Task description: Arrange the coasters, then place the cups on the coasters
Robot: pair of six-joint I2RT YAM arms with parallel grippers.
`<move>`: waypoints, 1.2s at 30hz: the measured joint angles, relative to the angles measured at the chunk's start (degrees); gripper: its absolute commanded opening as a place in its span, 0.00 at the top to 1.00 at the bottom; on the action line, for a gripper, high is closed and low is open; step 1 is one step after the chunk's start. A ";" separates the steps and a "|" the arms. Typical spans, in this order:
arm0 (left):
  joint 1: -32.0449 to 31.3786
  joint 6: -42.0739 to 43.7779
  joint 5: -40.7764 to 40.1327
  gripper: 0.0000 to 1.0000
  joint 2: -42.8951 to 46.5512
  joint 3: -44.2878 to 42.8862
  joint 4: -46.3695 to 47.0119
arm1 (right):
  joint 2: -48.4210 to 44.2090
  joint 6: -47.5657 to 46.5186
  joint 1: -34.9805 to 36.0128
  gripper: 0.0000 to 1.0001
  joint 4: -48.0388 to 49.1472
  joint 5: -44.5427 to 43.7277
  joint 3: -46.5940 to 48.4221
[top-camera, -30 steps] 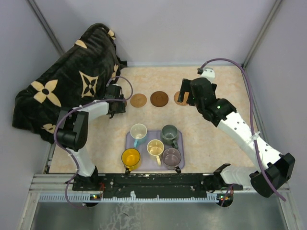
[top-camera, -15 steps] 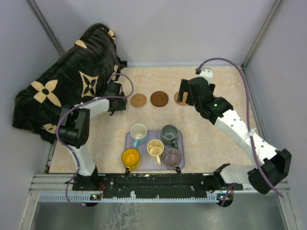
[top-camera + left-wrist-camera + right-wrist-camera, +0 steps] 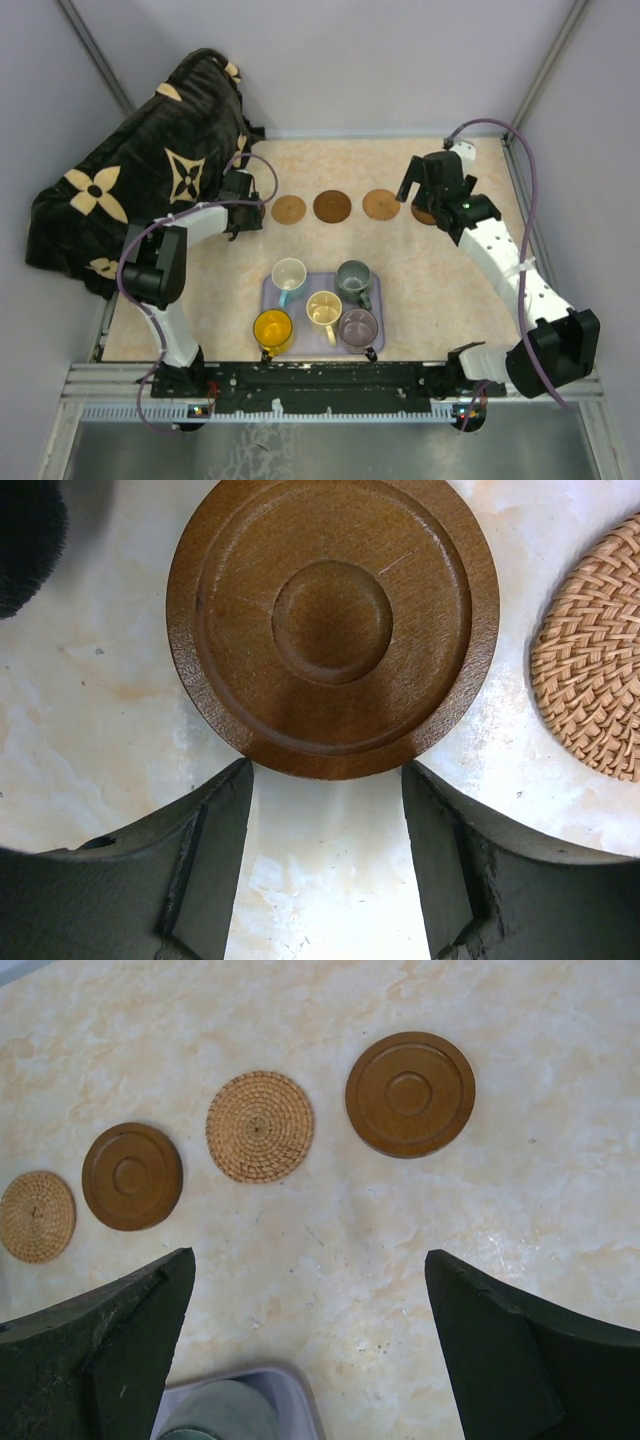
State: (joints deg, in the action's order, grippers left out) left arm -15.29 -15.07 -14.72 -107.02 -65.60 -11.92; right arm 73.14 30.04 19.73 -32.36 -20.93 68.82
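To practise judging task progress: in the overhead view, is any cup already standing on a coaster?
No, all five cups sit on the lavender tray, apart from the row of coasters.

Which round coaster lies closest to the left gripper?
The dark brown wooden disc, right before the left gripper; the woven tan coaster beside it lies farther off.

We see the left pincer (image 3: 325,780) w/ jaws apart, bare cream surface (image 3: 100,730) btwn them. Dark brown coaster (image 3: 332,625) lies flat just beyond the tips, rim abt touching both. Woven tan coaster (image 3: 590,655) sits to its right, apart, cut off by the frame edge. Black fabric (image 3: 25,540) in far-left corner.
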 measured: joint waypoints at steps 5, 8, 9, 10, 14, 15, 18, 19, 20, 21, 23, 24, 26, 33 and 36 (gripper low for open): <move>0.09 0.15 0.00 0.32 -0.02 -0.28 -0.59 | 0.13 0.00 -2.27 0.03 0.24 1.14 -2.32; 0.09 0.17 0.00 0.32 -0.24 -0.59 -0.74 | 0.35 0.00 -4.33 0.03 0.22 1.53 -4.15; 0.09 0.20 0.00 0.32 -0.37 -0.83 -0.87 | 0.57 0.00 -5.07 0.04 0.20 1.55 -4.68; 0.13 0.28 0.02 0.32 -0.52 -1.07 -0.96 | 0.87 0.00 -5.77 0.04 0.22 1.57 -5.05; 0.28 0.39 0.02 0.32 -0.79 -1.40 -1.01 | 1.75 0.02 -7.58 0.04 0.48 1.64 -6.56; 0.28 0.39 0.00 0.32 -0.81 -1.42 -1.01 | 1.95 0.02 -7.67 0.04 0.46 1.60 -6.71; 0.31 0.44 0.00 0.32 -0.90 -1.46 -1.01 | 2.49 0.02 -7.91 0.04 1.03 1.51 -7.32; 0.31 0.44 0.00 0.32 -0.94 -1.51 -1.03 | 2.80 0.02 -7.98 0.04 1.07 1.49 -7.32; 0.31 0.44 0.00 0.32 -1.01 -1.70 -1.16 | 3.13 0.02 -7.98 0.04 1.22 1.49 -7.32; 0.31 0.44 0.00 0.32 -1.07 -1.88 -1.25 | 3.50 0.02 -8.00 0.04 1.36 1.44 -7.32; 0.31 0.42 0.04 0.32 -1.09 -1.97 -1.40 | 4.24 0.02 -8.04 0.03 1.51 1.11 -7.34; 0.31 0.39 0.17 0.32 -1.07 -1.97 -1.42 | 4.52 0.02 -8.07 0.03 1.55 1.01 -7.39; 0.31 0.35 0.44 0.32 -0.98 -1.97 -1.53 | 4.85 0.02 -8.26 0.03 1.81 0.72 -7.78; 0.31 -0.55 1.86 0.31 5.29 -0.15 -3.52 | 6.40 0.00 -10.21 0.02 2.80 0.02 -8.52; 0.33 -0.79 2.36 0.30 11.08 0.98 -3.82 | 6.75 0.00 -11.39 0.01 2.97 -0.09 -8.52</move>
State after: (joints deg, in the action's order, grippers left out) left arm -14.96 -15.86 -12.36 -95.94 -64.62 -15.75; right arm 79.90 30.04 8.34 -29.39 -21.02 60.29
